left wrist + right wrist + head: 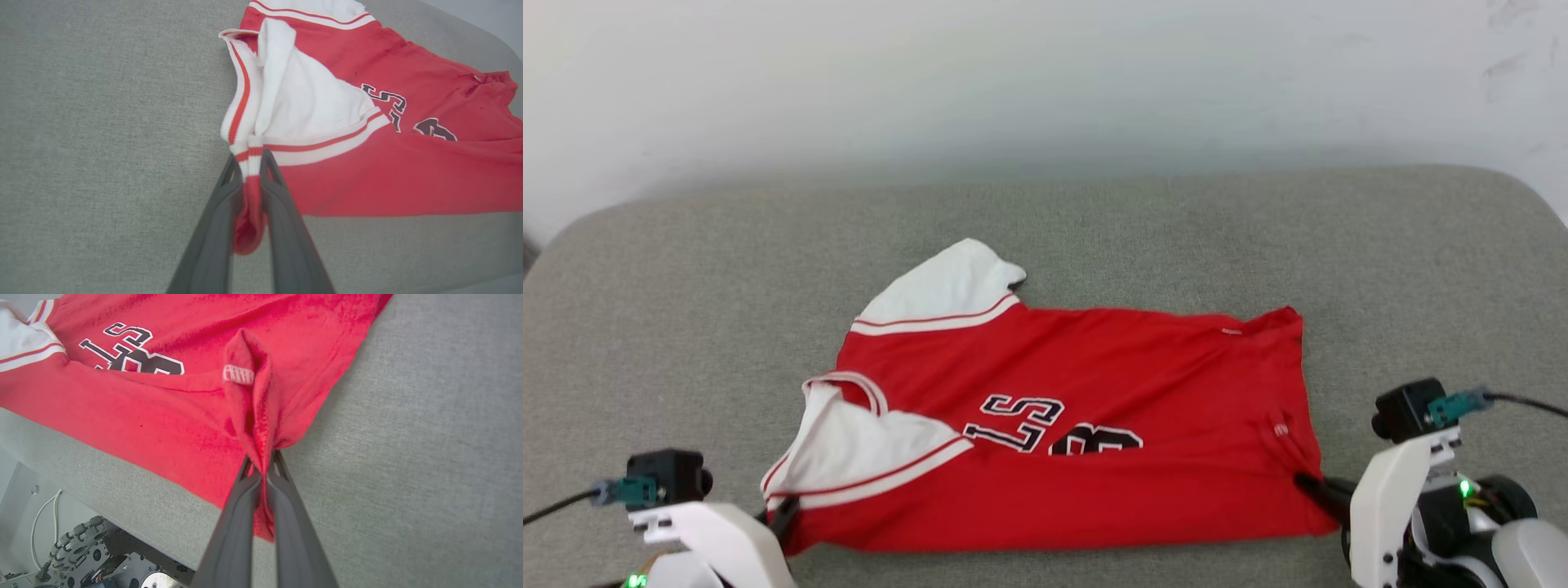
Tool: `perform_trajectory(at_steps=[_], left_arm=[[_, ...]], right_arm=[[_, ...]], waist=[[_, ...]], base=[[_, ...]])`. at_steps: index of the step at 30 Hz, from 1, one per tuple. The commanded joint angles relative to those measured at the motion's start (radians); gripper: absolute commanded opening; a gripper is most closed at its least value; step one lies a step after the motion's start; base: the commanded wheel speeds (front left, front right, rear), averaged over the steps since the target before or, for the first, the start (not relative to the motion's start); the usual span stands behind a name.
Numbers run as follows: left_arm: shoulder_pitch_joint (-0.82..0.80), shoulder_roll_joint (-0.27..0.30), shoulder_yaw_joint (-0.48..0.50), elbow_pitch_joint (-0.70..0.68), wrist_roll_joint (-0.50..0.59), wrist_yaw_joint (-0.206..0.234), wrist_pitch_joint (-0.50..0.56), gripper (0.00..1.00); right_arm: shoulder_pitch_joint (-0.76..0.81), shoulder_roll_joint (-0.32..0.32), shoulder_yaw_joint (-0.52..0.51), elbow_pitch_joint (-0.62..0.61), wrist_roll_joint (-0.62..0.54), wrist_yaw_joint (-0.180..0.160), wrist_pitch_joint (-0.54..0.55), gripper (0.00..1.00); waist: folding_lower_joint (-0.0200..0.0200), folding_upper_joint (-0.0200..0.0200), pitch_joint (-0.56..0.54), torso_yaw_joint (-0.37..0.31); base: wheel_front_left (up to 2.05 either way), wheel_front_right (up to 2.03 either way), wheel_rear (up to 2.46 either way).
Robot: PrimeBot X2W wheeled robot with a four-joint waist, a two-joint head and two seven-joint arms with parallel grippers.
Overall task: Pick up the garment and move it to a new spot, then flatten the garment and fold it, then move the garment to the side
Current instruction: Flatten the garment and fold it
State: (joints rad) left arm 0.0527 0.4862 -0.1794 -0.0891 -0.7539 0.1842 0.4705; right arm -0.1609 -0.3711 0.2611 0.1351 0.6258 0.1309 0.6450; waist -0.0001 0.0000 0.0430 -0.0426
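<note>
- Presently the garment (1094, 384) lies sideways on the grey cushion (1143, 229), near its front edge. The collar end is to the robot's left and the hem to its right. The near long edge is doubled over and covers the lower half of the black lettering (1029, 420).
- The left gripper (783, 516) is clamped on a bunch of striped trim and red cloth at the near left corner (the left wrist view shows cloth squeezed between both fingers, with a white sleeve flopped loose above it).
- The right gripper (1311, 485) is pinched tight on a ridge of red hem at the near right corner, and the fabric puckers into a pleat running up from the fingertips.
- By my reading this is the lengthwise fold, with the near side already folded over and both near corners about to be let go where they are.
- To do such a fold well, lift both corners together at equal height, with gentle tension along the edge between them (slack there would sag and crease).
- Travel straight away from the robot, so the moving edge lands parallel to the far edge, not skewed.
- Mind the far white sleeve (947, 286): it sticks out beyond the body and would sit better tucked under the fold.
- Lower before letting go; the right-hand pleat will likely need smoothing.
</note>
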Motion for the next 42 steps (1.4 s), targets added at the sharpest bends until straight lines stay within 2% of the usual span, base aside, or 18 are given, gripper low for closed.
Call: perform_trajectory(at_steps=[1,4,5,6,7,11,14,21,27,35,39,42], left_arm=[[0.033,0.006,0.011,-0.005,-0.006,0.009,-0.003,0.0],[0.064,-0.008,0.003,0.001,-0.029,-0.002,0.003,0.0],[0.066,-0.01,-0.004,0.01,-0.033,-0.008,0.008,0.0],[0.063,-0.021,-0.01,0.02,-0.042,-0.014,0.004,0.18],[0.057,-0.029,-0.017,0.035,-0.044,-0.02,0.0,1.0],[0.021,-0.05,-0.024,0.092,-0.036,-0.043,-0.042,1.0],[-0.008,-0.049,-0.01,0.109,-0.015,-0.05,-0.098,1.0],[-0.092,-0.046,0.006,0.092,0.095,-0.023,-0.25,1.0],[-0.185,-0.06,0.008,0.091,0.173,0.001,-0.366,1.0],[-0.407,-0.037,0.018,0.126,0.19,-0.018,-0.36,1.0],[-0.508,-0.017,0.012,0.153,0.184,-0.042,-0.322,1.0],[-0.612,0.014,0.004,0.187,0.167,-0.081,-0.254,1.0]], right_arm=[[0.034,0.005,-0.008,-0.005,0.006,0.0,0.006,0.0],[0.07,0.008,-0.028,0.004,-0.004,0.0,-0.002,0.0],[0.083,0.014,-0.035,0.013,-0.003,0.0,-0.005,0.17],[0.091,0.015,-0.041,0.023,-0.01,0.0,-0.014,0.84],[0.094,0.019,-0.046,0.031,-0.015,0.0,-0.026,1.0],[0.105,0.033,-0.051,0.061,-0.003,0.0,-0.095,1.0],[0.098,0.035,-0.047,0.05,-0.01,0.0,-0.192,1.0],[0.071,0.065,-0.097,-0.003,-0.111,0.0,-0.465,1.0],[0.042,0.11,-0.149,-0.077,-0.193,0.0,-0.573,1.0],[-0.057,0.133,-0.204,-0.201,-0.245,0.0,-0.625,1.0],[-0.094,0.138,-0.22,-0.243,-0.261,0.0,-0.633,1.0],[-0.122,0.142,-0.231,-0.267,-0.259,0.0,-0.644,1.0]], waist=[[0.0001,0.0,-0.014,0.007],[0.0001,0.0,-0.011,0.011],[0.0001,0.0,-0.006,0.012],[0.0001,0.0,-0.003,0.012],[0.0001,0.0,0.001,0.012],[0.0001,0.0,0.01,0.006],[0.0001,0.0,0.009,-0.006],[0.0001,0.0,0.001,-0.039],[0.0001,0.0,0.032,-0.077],[0.0001,0.0,0.212,-0.138],[0.0001,0.0,0.292,-0.161],[0.0001,0.0,0.357,-0.182]], base=[[0.0,0.0,0.0],[0.0,0.0,0.0],[0.0,0.0,0.0],[0.0,0.0,0.0],[0.0,0.0,0.0],[0.0,0.0,0.0],[0.0,0.0,0.0],[0.0,0.0,0.0],[0.0,0.0,0.0],[0.0,0.0,0.0],[0.0,0.0,0.0],[0.0,0.0,0.0]])
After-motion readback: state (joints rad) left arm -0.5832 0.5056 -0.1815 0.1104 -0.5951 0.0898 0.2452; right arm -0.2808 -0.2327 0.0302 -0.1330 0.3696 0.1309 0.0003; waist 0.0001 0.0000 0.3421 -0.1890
